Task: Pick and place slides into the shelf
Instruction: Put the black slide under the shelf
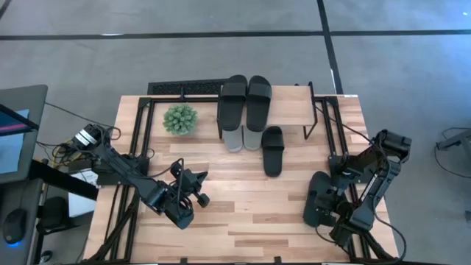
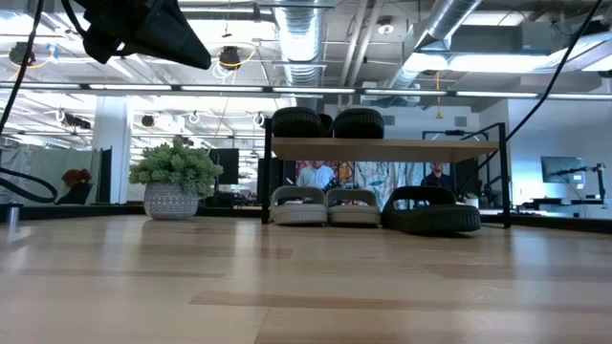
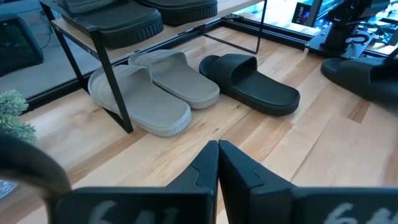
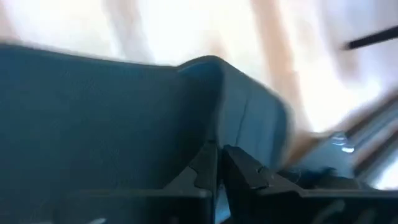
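Gripping: right gripper (image 1: 333,221), near right, apparently clenched on black slide (image 1: 321,197).
Left gripper (image 3: 218,163): clenched, empty, near left.
Shelf (image 1: 291,105): black pair on top; grey pair (image 3: 155,91) beneath.
Single black slide (image 1: 272,149): beside shelf.

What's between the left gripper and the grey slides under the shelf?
Only bare tabletop. In the left wrist view, nothing sits between the left gripper and the grey slides.

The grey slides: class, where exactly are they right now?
In the high view, the grey slides sit side by side under the shelf, heels poking out, directly below the black pair on top, with a single black slide just right.
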Motion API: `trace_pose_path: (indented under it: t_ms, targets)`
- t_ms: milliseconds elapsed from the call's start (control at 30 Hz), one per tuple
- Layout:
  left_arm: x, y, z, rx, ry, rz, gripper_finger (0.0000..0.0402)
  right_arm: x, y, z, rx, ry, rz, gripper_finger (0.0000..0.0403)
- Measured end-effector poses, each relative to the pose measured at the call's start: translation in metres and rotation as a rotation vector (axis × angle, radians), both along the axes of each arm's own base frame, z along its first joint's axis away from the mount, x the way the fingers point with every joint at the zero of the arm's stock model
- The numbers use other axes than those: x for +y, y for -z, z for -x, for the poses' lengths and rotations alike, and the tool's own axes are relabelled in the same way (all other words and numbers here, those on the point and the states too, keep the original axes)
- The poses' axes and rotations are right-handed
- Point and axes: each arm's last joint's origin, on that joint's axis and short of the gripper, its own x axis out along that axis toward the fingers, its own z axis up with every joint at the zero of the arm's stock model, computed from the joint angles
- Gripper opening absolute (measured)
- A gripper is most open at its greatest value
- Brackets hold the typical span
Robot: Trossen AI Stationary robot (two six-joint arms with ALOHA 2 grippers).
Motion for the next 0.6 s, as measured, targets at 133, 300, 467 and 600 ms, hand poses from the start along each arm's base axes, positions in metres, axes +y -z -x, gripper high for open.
trace_pose_path:
  t_ms: [133, 300, 467, 600]
  targets:
    - [0.0, 0.0, 0.0, 0.0, -0.001, -0.004, 0.0, -0.007, -0.01, 0.0, 0.003, 0.006, 0.091, 0.0005]
    - [0.001, 0.0, 0.0, 0.005, -0.002, -0.017, 0.0, -0.018, -0.02, -0.006, -0.024, 0.011, 0.144, 0.0002]
    - [0.003, 0.0, -0.002, 0.009, -0.009, -0.022, 0.0, -0.031, -0.027, -0.019, -0.064, -0.01, 0.179, 0.0001]
    - [0.004, 0.0, -0.002, 0.01, -0.012, -0.023, 0.0, -0.041, -0.03, -0.033, -0.069, -0.048, 0.216, 0.0001]
